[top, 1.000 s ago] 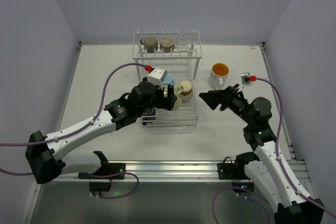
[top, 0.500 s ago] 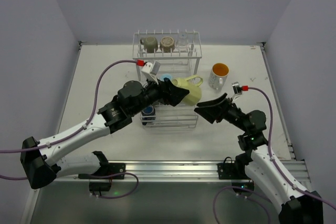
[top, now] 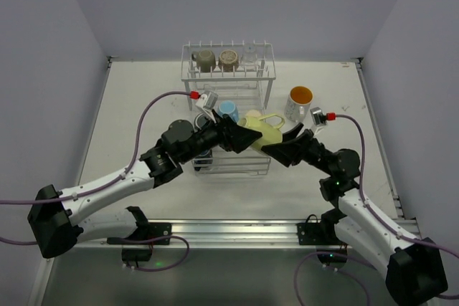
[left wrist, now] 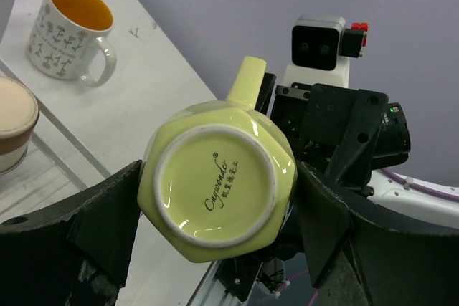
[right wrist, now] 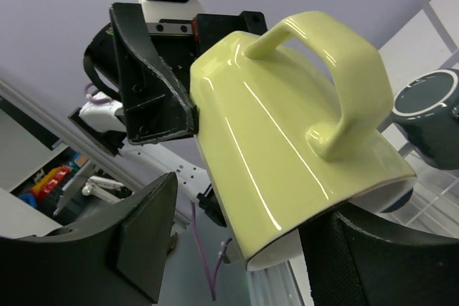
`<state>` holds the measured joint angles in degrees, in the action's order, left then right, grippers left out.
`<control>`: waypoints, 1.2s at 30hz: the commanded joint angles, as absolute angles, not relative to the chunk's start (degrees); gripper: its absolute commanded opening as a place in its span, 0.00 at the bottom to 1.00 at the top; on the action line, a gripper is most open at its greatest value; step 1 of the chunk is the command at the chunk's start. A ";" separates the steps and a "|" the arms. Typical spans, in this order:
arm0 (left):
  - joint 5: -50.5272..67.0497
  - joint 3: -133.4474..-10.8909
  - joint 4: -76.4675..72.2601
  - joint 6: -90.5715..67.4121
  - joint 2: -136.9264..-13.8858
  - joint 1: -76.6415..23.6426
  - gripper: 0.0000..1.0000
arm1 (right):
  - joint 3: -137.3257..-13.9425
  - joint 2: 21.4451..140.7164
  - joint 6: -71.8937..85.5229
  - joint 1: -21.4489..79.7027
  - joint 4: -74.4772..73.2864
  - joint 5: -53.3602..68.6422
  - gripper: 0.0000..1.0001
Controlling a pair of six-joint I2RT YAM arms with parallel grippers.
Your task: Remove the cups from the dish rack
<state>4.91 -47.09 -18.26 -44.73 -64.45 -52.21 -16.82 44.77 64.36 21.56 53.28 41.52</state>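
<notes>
My left gripper (top: 240,135) is shut on the pale yellow-green cup (top: 259,128) and holds it in the air, on its side, over the right side of the white dish rack (top: 263,89). In the left wrist view the fingers (left wrist: 107,220) clamp the cup's base (left wrist: 215,180). My right gripper (top: 283,148) is open, with its jaws on either side of the cup's mouth end (right wrist: 294,134); one finger (right wrist: 143,234) stands clear of it. An olive cup (top: 203,59), a tan cup (top: 228,57) and a clear glass (top: 249,55) sit on the upper shelf. A light blue cup (top: 228,110) sits in the lower basket.
A white cup with an orange inside (top: 300,102) stands on the table right of the rack and also shows in the left wrist view (left wrist: 72,30). A dark green cup (right wrist: 430,116) lies in the lower basket, and a tan cup (left wrist: 14,123) sits beside it. Walls enclose the table.
My left gripper has lifted the yellow-green cup out of the lower basket and carried it right. My right gripper has moved left until its open jaws flank the cup's mouth.
</notes>
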 commanded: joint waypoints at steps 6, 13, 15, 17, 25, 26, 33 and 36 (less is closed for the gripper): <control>5.45 -45.09 -34.54 -49.22 -59.86 -52.47 0.37 | -19.86 45.88 66.09 25.05 65.83 36.74 0.33; 4.39 -45.26 -27.45 -45.45 -57.04 -52.56 0.96 | -19.60 43.77 64.79 25.22 60.84 34.28 0.00; 3.44 -46.57 -24.01 -42.02 -55.73 -52.47 1.00 | -20.74 42.11 63.11 25.14 54.51 33.05 0.00; 3.17 -46.93 -19.96 -39.04 -54.76 -52.47 1.00 | -22.31 40.96 60.39 25.22 47.33 31.65 0.00; -3.77 -50.27 -3.04 -30.33 -49.22 -52.47 1.00 | -34.78 37.70 45.13 25.14 18.42 25.41 0.00; -5.35 -50.88 -0.55 -28.41 -48.17 -52.47 1.00 | -38.72 37.79 43.00 25.14 10.28 23.75 0.00; -16.24 -50.63 17.30 -22.07 -41.58 -52.47 1.00 | -57.11 42.97 28.66 20.42 -17.11 5.38 0.00; -18.01 -48.18 21.70 -20.74 -38.59 -52.47 1.00 | -63.88 47.62 24.89 13.83 -24.24 3.00 0.00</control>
